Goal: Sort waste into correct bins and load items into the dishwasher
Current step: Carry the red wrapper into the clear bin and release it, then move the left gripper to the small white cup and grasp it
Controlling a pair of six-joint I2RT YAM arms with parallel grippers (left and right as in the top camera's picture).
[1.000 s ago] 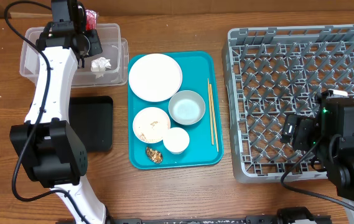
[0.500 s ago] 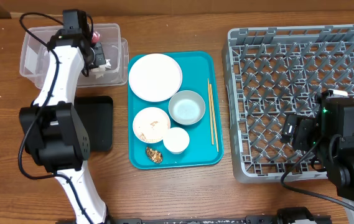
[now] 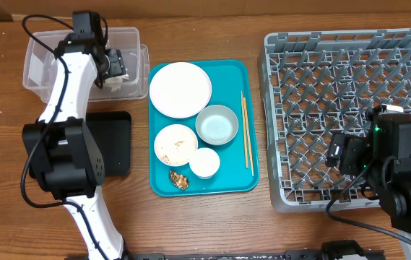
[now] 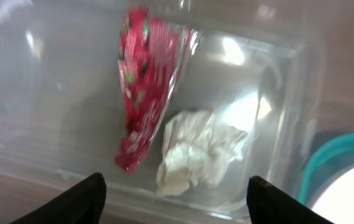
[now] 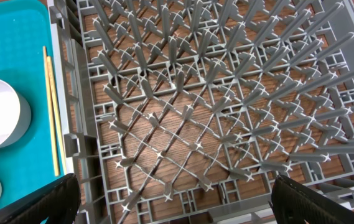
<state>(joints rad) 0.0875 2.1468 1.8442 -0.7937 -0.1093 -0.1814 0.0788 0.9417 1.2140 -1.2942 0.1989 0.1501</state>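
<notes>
My left gripper hangs over the clear tub, open, with nothing between its fingers. Below it in the tub lie the crumpled red wrapper and the white tissue, side by side. On the teal tray sit the white plate, the grey-blue bowl, a white bowl with rice grains, the cup, a brown scrap and the chopsticks. My right gripper stands open above the front left of the grey dish rack.
The flat black tray lies on the wooden table just in front of the tub, partly under my left arm. The teal tray sits between it and the rack. Chopsticks lie close to the rack's left wall.
My left gripper moved over the tub with the red wrapper, then opened. The wrapper now lies in the tub beside the tissue. The right arm has not moved.
</notes>
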